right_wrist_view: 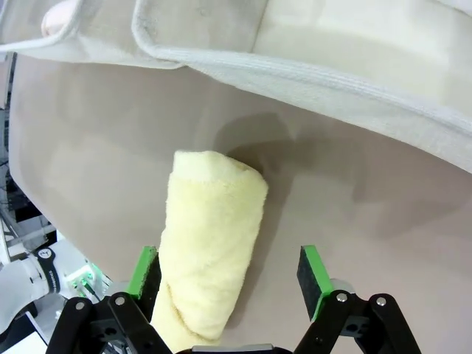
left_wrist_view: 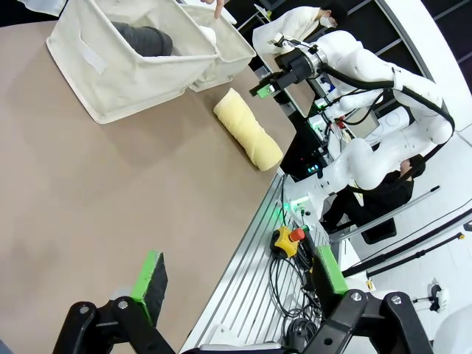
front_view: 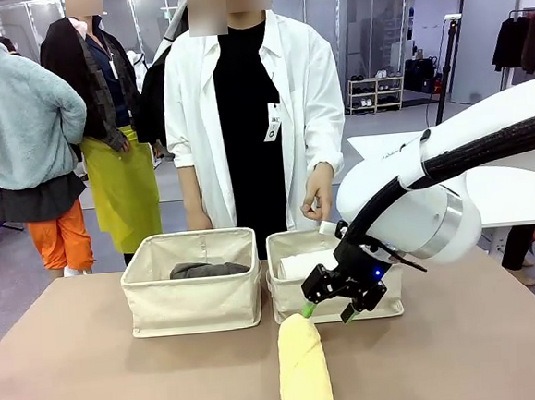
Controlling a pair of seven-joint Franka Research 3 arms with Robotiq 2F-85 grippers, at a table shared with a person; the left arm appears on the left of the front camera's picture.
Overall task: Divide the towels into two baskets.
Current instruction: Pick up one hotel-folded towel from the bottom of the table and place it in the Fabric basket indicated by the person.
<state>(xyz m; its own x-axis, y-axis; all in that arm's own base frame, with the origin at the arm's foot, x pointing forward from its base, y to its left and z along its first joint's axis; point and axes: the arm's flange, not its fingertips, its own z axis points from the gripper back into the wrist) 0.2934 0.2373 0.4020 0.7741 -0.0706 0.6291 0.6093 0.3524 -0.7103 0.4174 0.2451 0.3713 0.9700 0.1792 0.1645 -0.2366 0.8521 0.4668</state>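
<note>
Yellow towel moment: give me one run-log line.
right pincer: open, over yellow towel on table | left pincer: open | grey towel: left basket | white towel: right basket

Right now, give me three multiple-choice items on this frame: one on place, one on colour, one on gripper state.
1. Where does the pale yellow towel lie?
A. in the left basket
B. on the table in front of the baskets
C. in the person's hand

2. What colour is the towel in the left basket?
A. dark grey
B. red
C. blue

3. How is the right gripper?
A. shut on a basket
B. open above the yellow towel's end
C. shut on a towel

Answers: B, it rests on the tabletop; A, the dark grey towel shows over the rim; B, its pads stand apart either side of the roll.
</note>
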